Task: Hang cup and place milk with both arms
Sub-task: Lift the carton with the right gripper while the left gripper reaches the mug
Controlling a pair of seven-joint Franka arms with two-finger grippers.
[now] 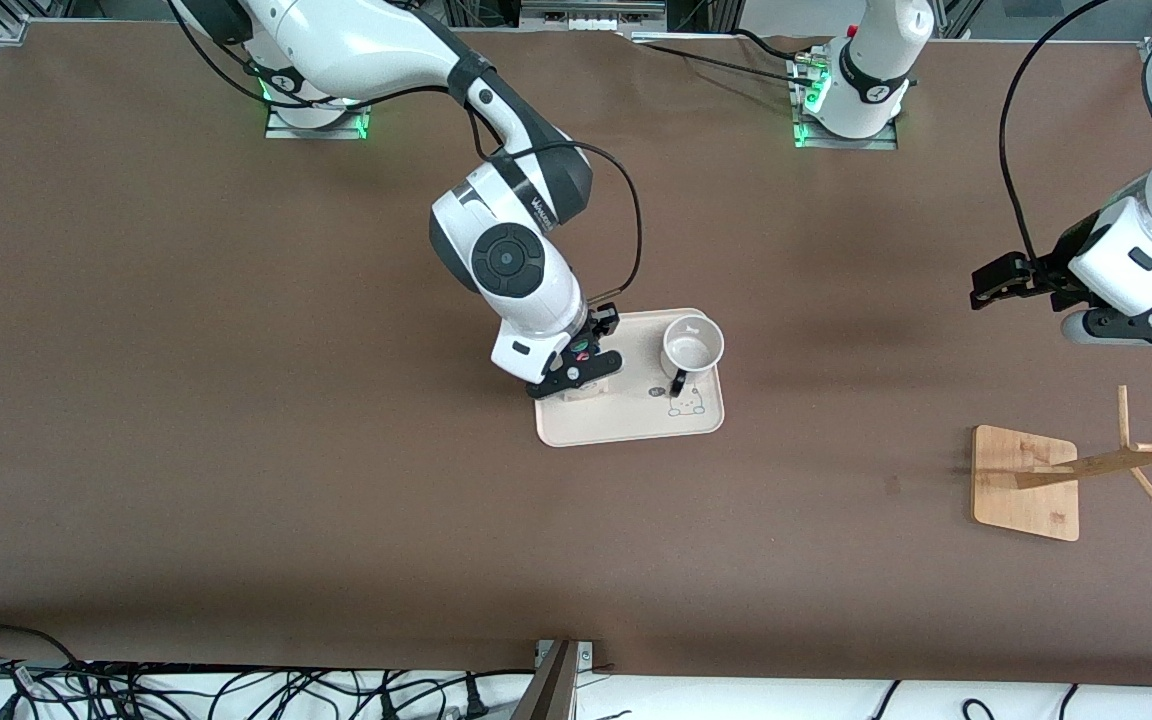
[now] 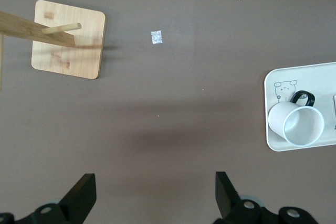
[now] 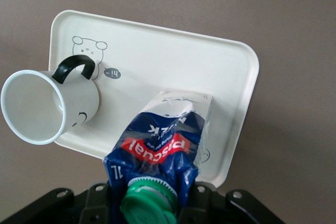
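Observation:
The milk (image 3: 163, 140), a blue and white carton with a green cap, stands on the cream tray (image 3: 157, 51) at its end toward the right arm. My right gripper (image 3: 152, 192) is shut on the carton's top, which is creased by the squeeze. In the front view the right gripper (image 1: 581, 365) hides most of the milk (image 1: 584, 388). The white cup (image 1: 692, 347) stands upright on the same tray (image 1: 626, 425), toward the left arm's end, its black handle facing the front camera. My left gripper (image 2: 155, 192) hangs open and empty over bare table between the tray and the rack.
A wooden rack (image 1: 1026, 482) with slanted pegs stands on a square base toward the left arm's end, nearer the front camera than the left gripper (image 1: 996, 280). A small scrap (image 2: 156, 37) lies on the brown table beside the rack (image 2: 68, 45).

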